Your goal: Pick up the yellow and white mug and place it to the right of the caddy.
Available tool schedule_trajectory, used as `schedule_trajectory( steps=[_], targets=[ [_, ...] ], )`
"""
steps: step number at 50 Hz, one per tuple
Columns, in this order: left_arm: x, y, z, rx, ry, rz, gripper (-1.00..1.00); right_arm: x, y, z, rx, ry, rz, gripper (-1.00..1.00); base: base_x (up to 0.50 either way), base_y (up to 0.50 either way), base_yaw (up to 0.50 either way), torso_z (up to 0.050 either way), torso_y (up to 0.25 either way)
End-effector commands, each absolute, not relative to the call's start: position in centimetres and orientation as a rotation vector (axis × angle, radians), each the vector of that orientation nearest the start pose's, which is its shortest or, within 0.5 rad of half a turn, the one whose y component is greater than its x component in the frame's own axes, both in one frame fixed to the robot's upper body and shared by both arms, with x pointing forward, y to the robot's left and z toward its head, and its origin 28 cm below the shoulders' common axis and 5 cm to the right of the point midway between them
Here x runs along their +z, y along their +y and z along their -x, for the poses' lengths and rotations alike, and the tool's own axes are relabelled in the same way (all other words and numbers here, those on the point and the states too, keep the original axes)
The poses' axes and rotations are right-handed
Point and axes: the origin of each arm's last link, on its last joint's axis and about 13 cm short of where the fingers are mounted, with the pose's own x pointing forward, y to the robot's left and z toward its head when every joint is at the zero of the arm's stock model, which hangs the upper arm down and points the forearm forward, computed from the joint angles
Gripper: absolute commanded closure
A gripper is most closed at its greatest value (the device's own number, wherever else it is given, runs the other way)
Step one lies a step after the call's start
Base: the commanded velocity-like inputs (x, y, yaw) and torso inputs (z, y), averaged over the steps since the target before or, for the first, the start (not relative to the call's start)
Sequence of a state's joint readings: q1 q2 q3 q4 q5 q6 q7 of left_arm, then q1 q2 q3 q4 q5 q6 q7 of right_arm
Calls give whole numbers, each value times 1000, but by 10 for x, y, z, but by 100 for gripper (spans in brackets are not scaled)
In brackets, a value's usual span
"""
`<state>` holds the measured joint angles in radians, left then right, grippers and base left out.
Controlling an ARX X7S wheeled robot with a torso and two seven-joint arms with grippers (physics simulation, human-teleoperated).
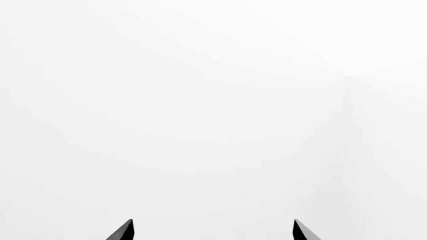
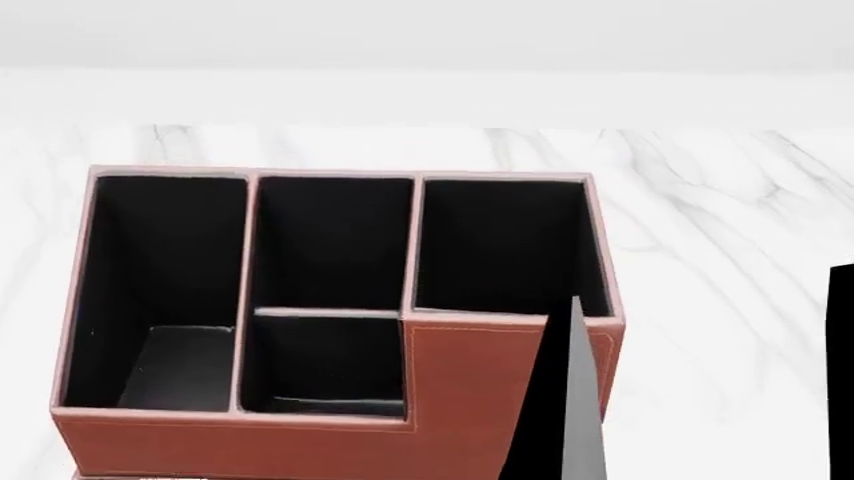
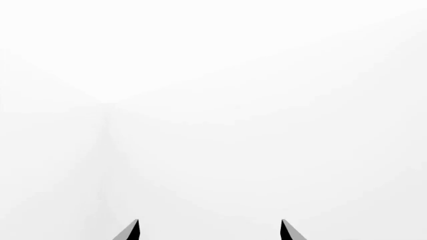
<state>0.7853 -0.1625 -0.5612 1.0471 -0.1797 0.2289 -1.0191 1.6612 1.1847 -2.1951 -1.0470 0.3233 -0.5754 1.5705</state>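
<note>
White marbled worktop fills the head view, and the caddy sits square on it, long axis running side to side, stepped front toward the camera, four black compartments showing nothing inside. Wrist views show grippers: left gripper and right gripper, jaws wide, blank white between. Mug unseen.
</note>
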Motion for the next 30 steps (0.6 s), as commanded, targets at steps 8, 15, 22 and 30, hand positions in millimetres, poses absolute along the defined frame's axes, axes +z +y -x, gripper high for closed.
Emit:
schedule_trajectory(
  steps=[8,15,22,30],
  targets=[
    [173,279,-46,1114,-696,-79,-100,232,-105,-104,257,-721,-231,-100,500,0,0,0,1],
    [173,279,-46,1113,-696,-78,-100,232,-106,-104,253,-733,-230,-100,241,0,0,0,2],
    [173,279,-46,1111,-695,-77,-100,231,-104,-104,253,-725,-235,-100,0,0,0,0,0],
    [173,280,-48,1109,-692,-76,-100,229,-102,-107,238,-709,-208,-100,-189,0,0,0,1]
  ],
)
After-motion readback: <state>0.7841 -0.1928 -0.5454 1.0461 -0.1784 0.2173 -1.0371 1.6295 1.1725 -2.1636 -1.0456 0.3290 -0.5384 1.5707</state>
